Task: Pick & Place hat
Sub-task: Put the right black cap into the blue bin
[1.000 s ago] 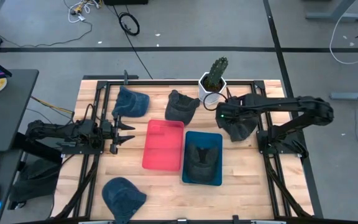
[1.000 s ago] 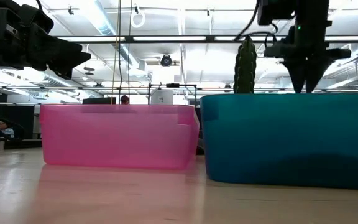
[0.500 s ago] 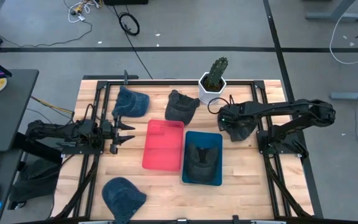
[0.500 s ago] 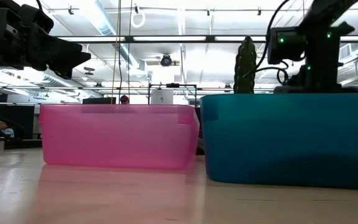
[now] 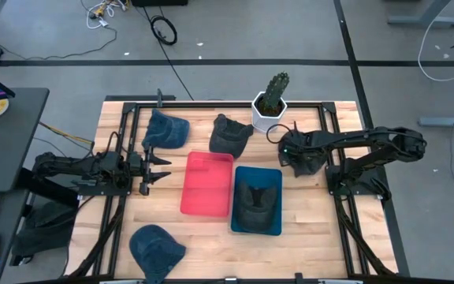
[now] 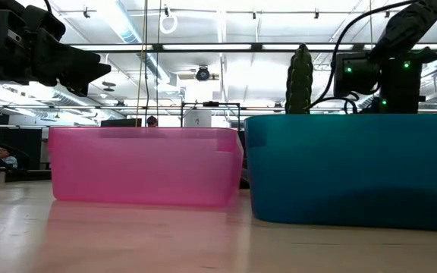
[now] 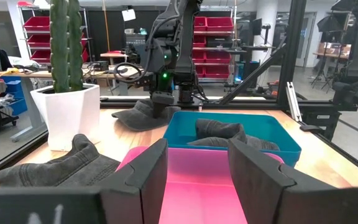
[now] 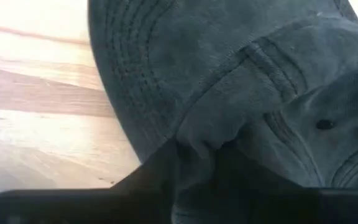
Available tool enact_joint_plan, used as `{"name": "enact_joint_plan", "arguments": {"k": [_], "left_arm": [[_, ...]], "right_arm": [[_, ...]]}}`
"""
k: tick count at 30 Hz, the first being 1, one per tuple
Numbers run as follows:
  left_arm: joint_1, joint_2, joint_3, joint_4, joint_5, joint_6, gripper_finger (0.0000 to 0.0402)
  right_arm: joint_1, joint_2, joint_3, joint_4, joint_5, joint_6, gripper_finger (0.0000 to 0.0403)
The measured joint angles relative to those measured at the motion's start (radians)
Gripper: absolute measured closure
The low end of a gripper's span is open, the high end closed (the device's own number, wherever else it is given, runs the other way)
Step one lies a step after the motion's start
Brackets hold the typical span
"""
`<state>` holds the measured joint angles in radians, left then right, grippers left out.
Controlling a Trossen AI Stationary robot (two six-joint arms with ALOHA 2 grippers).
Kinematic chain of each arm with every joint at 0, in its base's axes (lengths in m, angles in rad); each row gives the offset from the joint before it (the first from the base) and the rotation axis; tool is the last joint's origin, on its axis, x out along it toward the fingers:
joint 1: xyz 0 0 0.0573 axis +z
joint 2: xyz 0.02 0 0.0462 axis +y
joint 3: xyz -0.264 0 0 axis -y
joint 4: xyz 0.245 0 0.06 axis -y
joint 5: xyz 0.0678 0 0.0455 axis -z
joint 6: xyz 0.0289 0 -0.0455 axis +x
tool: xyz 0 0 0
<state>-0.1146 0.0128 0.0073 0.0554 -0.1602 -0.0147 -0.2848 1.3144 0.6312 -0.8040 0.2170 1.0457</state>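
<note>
one dark hat [image 5: 306,162] lies under right claw [image 5: 296,155]

The blue bin [image 6: 355,167] hides the right end effector's [image 5: 296,155] fingers; the dark hat [image 8: 253,93] overruns the frame

Right gripper [image 5: 296,155]: down on dark hat [image 5: 310,162], cactus pot [image 5: 269,110] just behind, blue bin [image 5: 273,211] wall just in front.
Left gripper [image 5: 158,167]: bare wood in front, pink bin [image 5: 208,188] beside it.
Front-right table [image 5: 314,244]: open.
Front-left: hat [image 5: 155,249] in the way.
</note>
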Motion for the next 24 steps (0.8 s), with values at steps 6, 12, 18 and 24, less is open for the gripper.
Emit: {"name": "enact_joint_plan", "arguments": {"k": [6,12,18,24], "left_arm": [[0.000,0.000,0.000,0.000,0.000,0.000,0.0229],[0.000,0.000,0.000,0.000,0.000,0.000,0.0229],[0.000,0.000,0.000,0.000,0.000,0.000,0.0229],[0.000,0.000,0.000,0.000,0.000,0.000,0.0229]], "right_arm": [[0.000,0.000,0.000,-0.006,0.005,-0.081,0.0390],[0.007,-0.029,-0.002,-0.028,0.012,-0.116,0.0398],[0.046,-0.099,0.063,-0.134,0.057,-0.130,0.0400],[0.140,-0.161,0.181,-0.285,0.071,-0.163,0.0401]]}}
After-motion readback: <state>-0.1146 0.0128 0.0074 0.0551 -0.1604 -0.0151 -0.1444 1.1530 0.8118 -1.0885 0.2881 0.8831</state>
